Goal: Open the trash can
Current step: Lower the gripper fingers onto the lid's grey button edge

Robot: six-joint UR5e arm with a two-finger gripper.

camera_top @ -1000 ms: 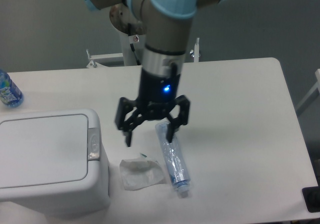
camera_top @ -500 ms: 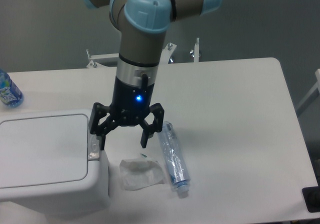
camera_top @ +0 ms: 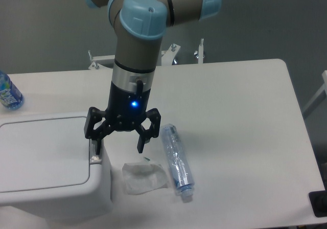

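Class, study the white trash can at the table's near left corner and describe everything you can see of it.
The trash can is a large white bin, plastic by its look, with rounded corners. Its flat lid lies closed. A small grey button strip sits at the lid's right edge. The open gripper has one fingertip at this strip; contact cannot be told. The can runs off the picture's left edge.

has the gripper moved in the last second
Yes. The open gripper has shifted left in the picture, away from the lying bottle and onto the trash can, with one finger now at its grey push-button strip.
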